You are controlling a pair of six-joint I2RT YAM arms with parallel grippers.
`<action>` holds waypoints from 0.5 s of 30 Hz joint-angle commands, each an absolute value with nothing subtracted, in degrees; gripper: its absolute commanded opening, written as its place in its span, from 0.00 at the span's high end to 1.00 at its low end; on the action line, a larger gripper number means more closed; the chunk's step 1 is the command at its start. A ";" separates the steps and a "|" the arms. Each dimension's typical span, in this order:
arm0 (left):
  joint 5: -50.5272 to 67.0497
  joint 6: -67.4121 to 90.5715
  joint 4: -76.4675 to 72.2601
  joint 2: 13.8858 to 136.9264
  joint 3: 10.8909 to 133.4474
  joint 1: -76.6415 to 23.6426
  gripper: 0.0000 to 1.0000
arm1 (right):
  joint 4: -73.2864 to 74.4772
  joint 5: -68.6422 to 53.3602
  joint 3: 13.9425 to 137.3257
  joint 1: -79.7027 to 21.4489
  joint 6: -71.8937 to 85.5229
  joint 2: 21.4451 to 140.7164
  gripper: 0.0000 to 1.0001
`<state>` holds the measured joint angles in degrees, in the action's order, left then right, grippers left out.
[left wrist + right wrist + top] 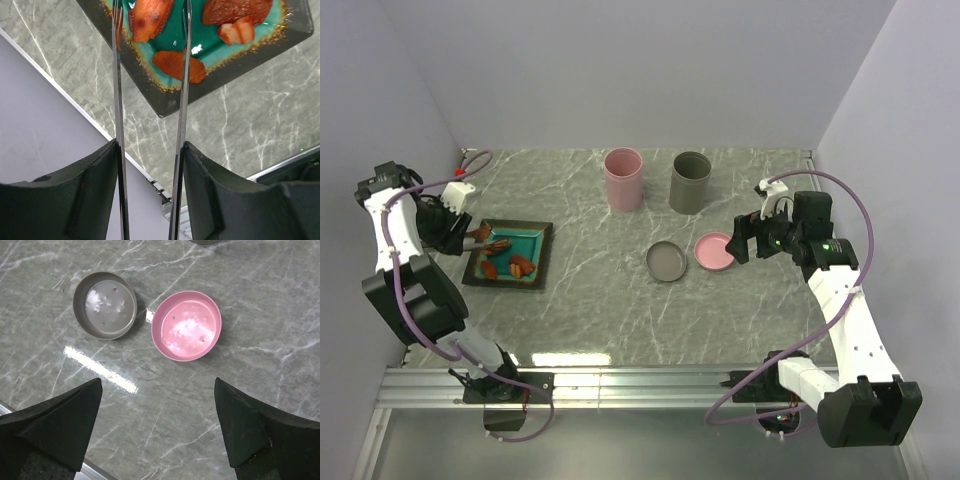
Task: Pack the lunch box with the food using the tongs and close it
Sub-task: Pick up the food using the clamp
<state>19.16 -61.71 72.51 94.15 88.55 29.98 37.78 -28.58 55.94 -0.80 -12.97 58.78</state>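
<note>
Left claw (pixel 150 150) pinches tongs (pixel 182 100) above food (pixel 175 64); overhead alone shows the pink cup (pixel 623 178); right claw (pixel 157 385) spread wide.

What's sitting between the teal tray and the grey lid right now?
Nothing: only bare marble tabletop lies between the teal tray and the grey lid, as the top view shows.

teal tray (pixel 532 240), grey white-veined table (pixel 600 300), pink lid (pixel 714 251) and grey lid (pixel 668 262)
</note>
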 commanded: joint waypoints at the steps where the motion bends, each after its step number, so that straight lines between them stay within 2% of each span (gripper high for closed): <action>1: 19.25 -63.90 70.84 95.71 88.86 30.32 0.44 | 37.62 -28.57 58.62 -1.32 -13.36 58.89 0.00; 9: 18.64 -63.37 68.65 97.21 86.93 30.32 0.45 | 37.62 -28.12 58.27 -1.32 -13.36 58.71 0.00; 15: 18.46 -63.81 68.38 96.94 85.69 30.32 0.52 | 37.71 -27.86 58.62 -1.32 -13.36 58.71 0.00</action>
